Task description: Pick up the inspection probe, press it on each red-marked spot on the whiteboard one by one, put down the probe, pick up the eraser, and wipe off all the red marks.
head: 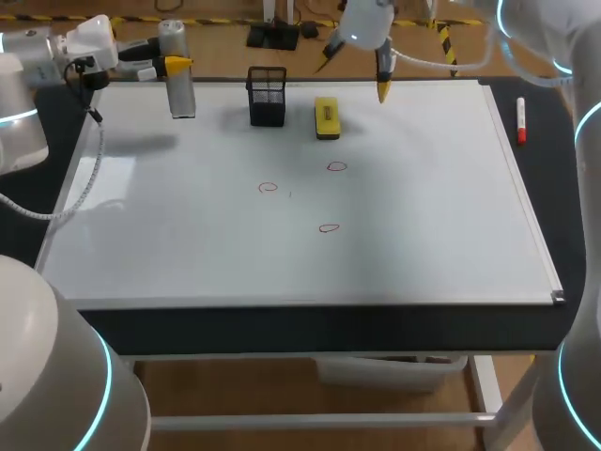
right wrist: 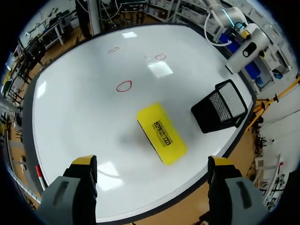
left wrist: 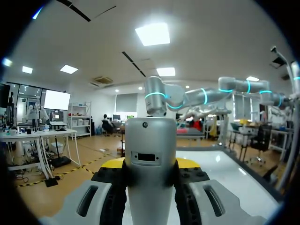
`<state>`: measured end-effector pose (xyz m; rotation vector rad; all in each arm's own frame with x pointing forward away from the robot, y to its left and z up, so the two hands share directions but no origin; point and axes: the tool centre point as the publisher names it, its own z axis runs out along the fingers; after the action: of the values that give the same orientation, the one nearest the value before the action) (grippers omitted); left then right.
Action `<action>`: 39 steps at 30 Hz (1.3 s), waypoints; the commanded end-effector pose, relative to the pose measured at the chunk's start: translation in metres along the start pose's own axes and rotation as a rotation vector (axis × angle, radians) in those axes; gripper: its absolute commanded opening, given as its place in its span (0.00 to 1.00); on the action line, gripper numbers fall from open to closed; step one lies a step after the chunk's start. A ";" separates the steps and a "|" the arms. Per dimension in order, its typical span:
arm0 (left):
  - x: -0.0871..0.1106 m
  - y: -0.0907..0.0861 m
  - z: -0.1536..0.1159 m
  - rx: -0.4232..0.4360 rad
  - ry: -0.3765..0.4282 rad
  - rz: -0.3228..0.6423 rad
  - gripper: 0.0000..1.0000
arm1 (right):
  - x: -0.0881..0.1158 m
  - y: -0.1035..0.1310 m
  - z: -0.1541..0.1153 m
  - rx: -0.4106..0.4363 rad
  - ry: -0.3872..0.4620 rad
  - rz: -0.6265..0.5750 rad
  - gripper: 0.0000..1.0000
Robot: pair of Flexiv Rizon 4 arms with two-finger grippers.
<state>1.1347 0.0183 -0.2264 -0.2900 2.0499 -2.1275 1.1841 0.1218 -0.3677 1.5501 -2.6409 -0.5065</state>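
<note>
Our left gripper (head: 171, 66) is clamped on the upright inspection probe (head: 177, 86), left of the mesh holder (head: 268, 96). Our right gripper (head: 354, 71) hangs spread above the eraser (head: 327, 118), right of the holder. Risk: wiping early would remove the unprobed red marks (head: 269, 187) in front of the holder.

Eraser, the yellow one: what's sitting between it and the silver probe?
The black mesh holder stands between the yellow eraser and the silver probe. The head view shows this plainly.
</note>
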 end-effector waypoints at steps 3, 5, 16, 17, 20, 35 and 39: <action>0.002 -0.001 0.000 -0.001 -0.004 0.002 0.00 | -0.013 0.001 0.007 -0.013 0.235 -0.067 1.00; 0.002 -0.001 0.000 -0.001 -0.004 0.002 0.00 | -0.015 0.003 0.010 -0.016 0.250 -0.078 1.00; 0.002 -0.001 0.000 -0.001 -0.004 0.002 0.00 | -0.024 0.012 0.026 -0.024 0.351 -0.204 1.00; 0.002 -0.001 0.000 -0.001 -0.004 0.002 0.00 | -0.024 0.013 0.026 -0.025 0.358 -0.211 1.00; 0.002 -0.001 0.000 -0.001 -0.004 0.002 0.00 | -0.025 0.014 0.029 -0.028 0.369 -0.236 1.00; 0.002 -0.001 0.000 -0.001 -0.004 0.002 0.00 | -0.024 0.008 0.046 -0.066 0.419 -0.294 1.00; 0.002 -0.001 0.000 -0.001 -0.004 0.002 0.00 | -0.023 0.010 0.051 -0.077 0.419 -0.302 1.00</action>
<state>1.1347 0.0183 -0.2264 -0.2900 2.0499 -2.1274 1.1624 0.1543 -0.4000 1.9412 -2.2956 -0.3002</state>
